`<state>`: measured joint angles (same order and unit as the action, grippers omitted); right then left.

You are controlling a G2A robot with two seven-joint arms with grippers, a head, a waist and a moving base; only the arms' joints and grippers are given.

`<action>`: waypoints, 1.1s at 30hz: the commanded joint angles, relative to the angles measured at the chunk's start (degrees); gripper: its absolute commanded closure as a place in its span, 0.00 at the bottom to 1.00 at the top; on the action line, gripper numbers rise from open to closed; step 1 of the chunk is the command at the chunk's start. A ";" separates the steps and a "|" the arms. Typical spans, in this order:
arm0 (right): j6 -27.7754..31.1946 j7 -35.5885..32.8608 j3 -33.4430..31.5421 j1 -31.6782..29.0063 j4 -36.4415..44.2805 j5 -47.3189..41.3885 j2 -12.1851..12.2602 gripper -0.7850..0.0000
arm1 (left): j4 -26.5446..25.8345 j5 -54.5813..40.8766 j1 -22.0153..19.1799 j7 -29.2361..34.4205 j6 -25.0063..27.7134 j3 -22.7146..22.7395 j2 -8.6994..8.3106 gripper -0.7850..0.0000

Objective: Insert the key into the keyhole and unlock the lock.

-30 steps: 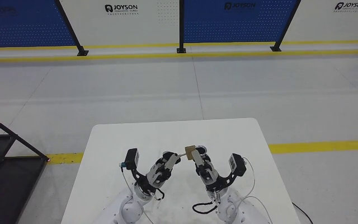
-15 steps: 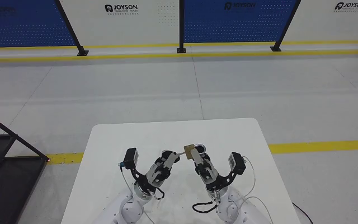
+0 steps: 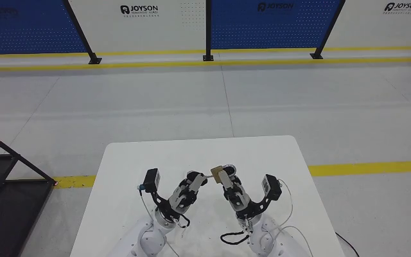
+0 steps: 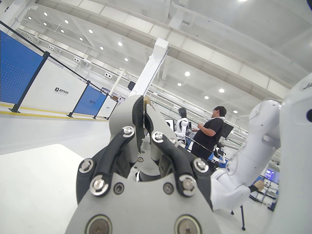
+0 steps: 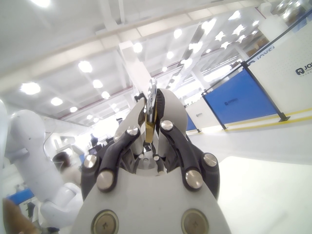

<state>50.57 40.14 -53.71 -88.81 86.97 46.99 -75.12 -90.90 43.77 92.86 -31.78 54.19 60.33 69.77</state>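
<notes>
- Currently the lock [image 3: 218, 172], a brass padlock, sits in the air above the white table [image 3: 122, 193], clear of its surface.
- The right gripper [image 3: 226, 182] meets the lock from below and from the robot's right side, and its two fingers are clamped on the brass body.
- In the right wrist view the lock's body is edge-on between the grey fingers [image 5: 170, 103], and the silver shackle [image 5: 152, 91] sticks out past the fingertips.
- The key [image 3: 207, 177] shows as a thin sliver just to the robot's left of the lock, slanting up toward it.
- Its far end reaches the side of the lock; whether it sits in the keyhole cannot be told.
- The left gripper [image 3: 196, 182] is just left of the lock, facing the right gripper, and is closed on the near end of the key.
- In the left wrist view the left gripper's fingers are pressed together at their tips with no gap.
- Both arms rise from the table edge below the lock and lean in toward it.
</notes>
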 commanded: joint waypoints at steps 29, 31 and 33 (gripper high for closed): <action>1.20 4.73 0.05 -0.43 -0.94 -0.54 -1.51 1.00 | 0.00 -3.19 -0.38 2.36 0.42 -0.52 0.99 1.00; 1.20 4.73 0.05 -0.43 -0.94 -0.54 -1.51 1.00 | -0.44 -3.83 -0.28 3.09 0.15 -0.55 1.03 1.00; 1.20 4.73 0.05 -0.43 -0.94 -0.54 -1.51 1.00 | -0.68 -4.33 -0.19 3.51 0.18 -0.52 1.06 1.00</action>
<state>51.77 44.87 -53.65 -89.24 86.02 46.45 -76.62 -91.51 39.60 92.64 -28.41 54.30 59.80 70.82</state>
